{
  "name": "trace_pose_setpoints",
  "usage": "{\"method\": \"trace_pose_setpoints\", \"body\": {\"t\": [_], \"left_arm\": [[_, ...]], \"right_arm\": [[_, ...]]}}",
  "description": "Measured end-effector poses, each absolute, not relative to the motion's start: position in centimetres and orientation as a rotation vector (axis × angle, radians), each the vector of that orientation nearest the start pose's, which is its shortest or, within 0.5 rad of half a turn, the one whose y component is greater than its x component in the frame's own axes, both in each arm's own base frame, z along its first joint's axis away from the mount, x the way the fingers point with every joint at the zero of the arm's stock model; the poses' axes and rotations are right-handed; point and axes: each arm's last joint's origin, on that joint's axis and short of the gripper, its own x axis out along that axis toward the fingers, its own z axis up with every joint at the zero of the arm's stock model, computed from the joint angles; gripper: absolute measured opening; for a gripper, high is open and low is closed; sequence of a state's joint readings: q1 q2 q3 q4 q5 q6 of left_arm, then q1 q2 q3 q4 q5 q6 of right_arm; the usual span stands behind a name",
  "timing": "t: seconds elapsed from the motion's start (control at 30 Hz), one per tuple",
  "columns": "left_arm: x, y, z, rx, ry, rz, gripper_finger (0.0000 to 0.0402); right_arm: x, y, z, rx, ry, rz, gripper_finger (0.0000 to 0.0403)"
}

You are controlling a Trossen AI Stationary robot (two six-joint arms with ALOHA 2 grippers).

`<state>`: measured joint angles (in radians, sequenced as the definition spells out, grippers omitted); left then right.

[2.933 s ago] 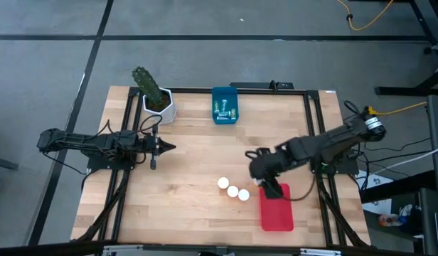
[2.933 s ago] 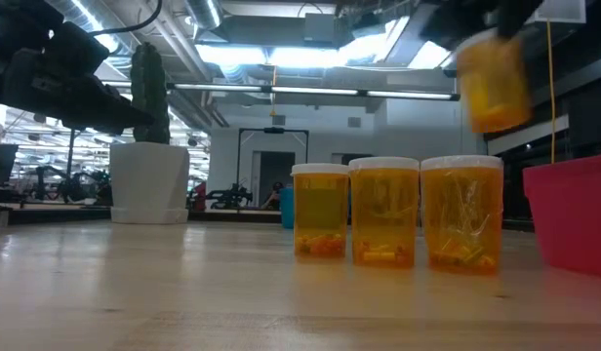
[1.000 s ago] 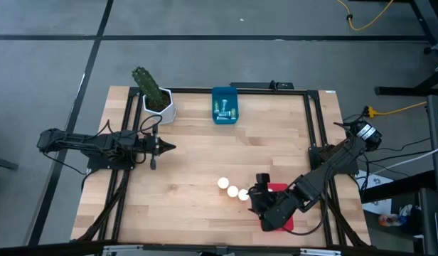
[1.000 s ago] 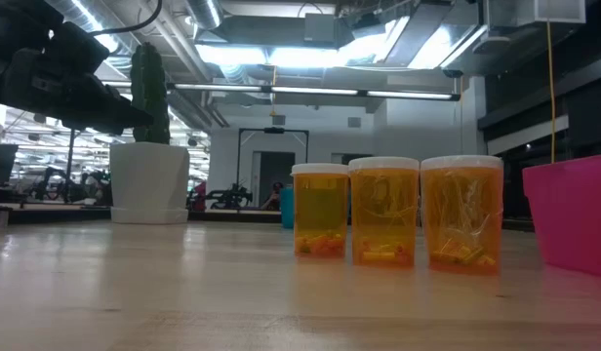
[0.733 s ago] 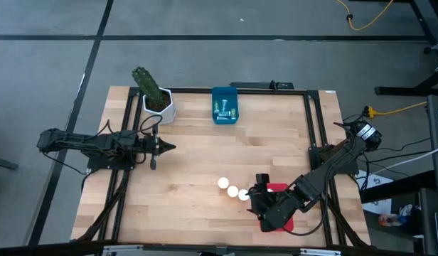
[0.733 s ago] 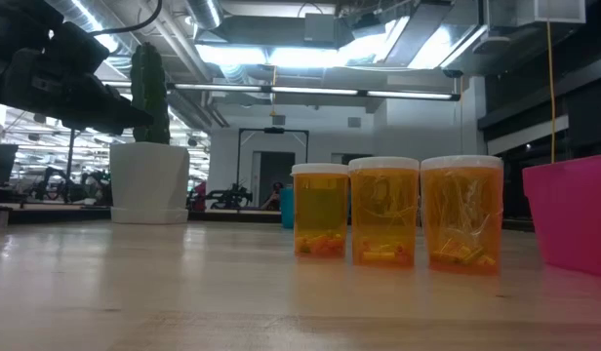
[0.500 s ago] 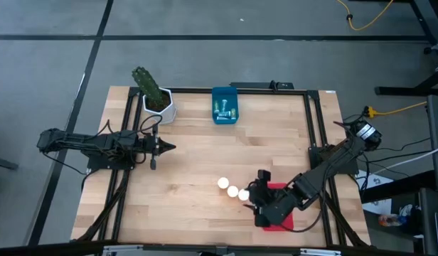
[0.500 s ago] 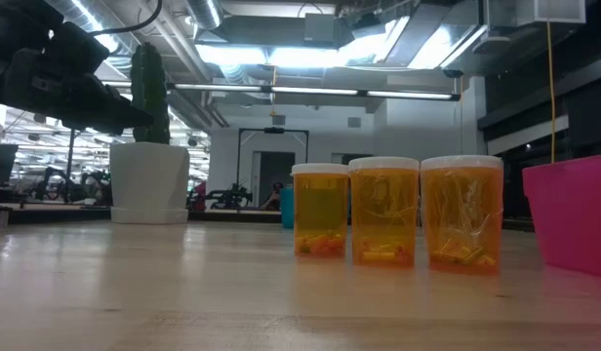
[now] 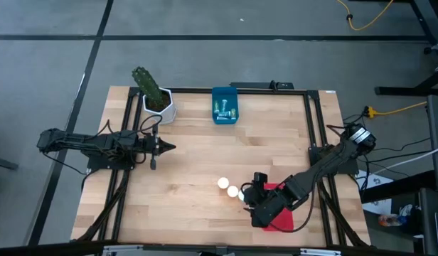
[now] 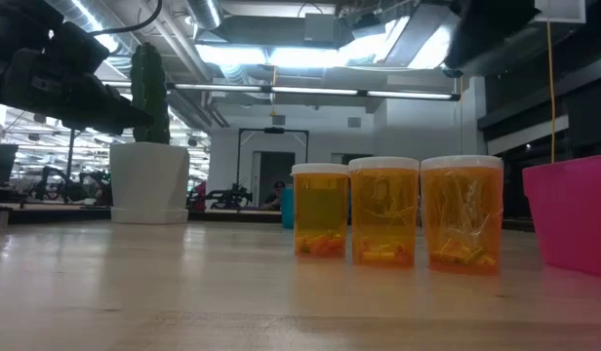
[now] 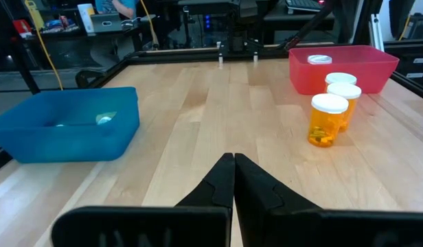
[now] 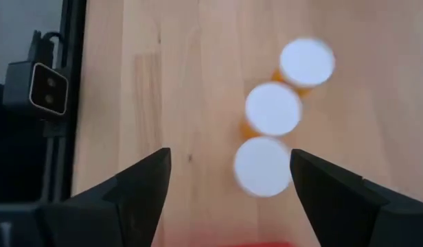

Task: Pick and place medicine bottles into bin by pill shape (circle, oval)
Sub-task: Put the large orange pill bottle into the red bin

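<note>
Three orange medicine bottles with white caps stand upright in a row on the table (image 9: 223, 183), (image 10: 383, 210). My right gripper (image 9: 250, 196) hovers open above the bottle nearest the red bin; in its wrist view (image 12: 229, 156) that bottle's cap (image 12: 263, 165) lies between the spread fingers, untouched. A fourth white-capped bottle (image 11: 320, 60) lies in the red bin (image 11: 366, 65). Pale bottles lie in the blue bin (image 9: 225, 104). My left gripper (image 9: 162, 147) is shut and empty at the table's left.
A white pot with a green cactus (image 9: 156, 99) stands at the far left. The red bin (image 9: 283, 220) sits near the front edge, partly under my right arm. Bare wood lies between the left gripper and the bottles.
My right gripper has moved mostly toward the table's front edge, to above the row of orange bottles. Its dark shape now shows at the top right of the low view. The bottles have not moved.
</note>
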<state>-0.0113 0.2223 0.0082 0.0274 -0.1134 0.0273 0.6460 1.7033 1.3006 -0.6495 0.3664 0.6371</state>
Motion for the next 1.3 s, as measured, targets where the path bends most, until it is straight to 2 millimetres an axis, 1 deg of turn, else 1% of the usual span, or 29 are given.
{"method": "trace_pose_setpoints", "body": {"t": [0.17, 0.33, 0.4, 0.63, 0.77, 0.87, 1.1, 1.3], "left_arm": [[11.0, 0.2, 15.0, 0.039, 0.188, 0.099, 0.0], [11.0, 0.2, 15.0, 0.038, 0.188, 0.099, 0.0], [11.0, 0.2, 15.0, 0.038, 0.188, 0.099, 0.0], [11.0, 0.2, 15.0, 0.037, 0.188, 0.099, 0.0], [11.0, 0.2, 15.0, 0.037, 0.188, 0.099, 0.0], [11.0, 0.2, 15.0, 0.037, 0.188, 0.099, 0.0], [11.0, 0.2, 15.0, 0.038, 0.188, 0.099, 0.0], [11.0, 0.2, 15.0, 0.038, 0.188, 0.099, 0.0]], "right_arm": [[29.1, 20.6, 22.6, 0.116, 0.998, -0.084, 0.0299], [29.6, 20.1, 21.0, 0.112, 1.067, -0.138, 0.0299], [29.7, 19.7, 20.7, 0.11, 1.099, -0.144, 0.0299], [30.3, 18.0, 20.5, 0.071, 1.134, -0.175, 0.0299], [30.7, 17.5, 20.5, 0.084, 1.147, -0.171, 0.0299], [30.8, 17.3, 20.5, 0.107, 1.169, -0.152, 0.0299], [30.8, 17.3, 20.5, 0.099, 1.161, -0.164, 0.0299], [31.2, 17.5, 19.6, 0.081, 1.172, -0.139, 0.0299]]}}
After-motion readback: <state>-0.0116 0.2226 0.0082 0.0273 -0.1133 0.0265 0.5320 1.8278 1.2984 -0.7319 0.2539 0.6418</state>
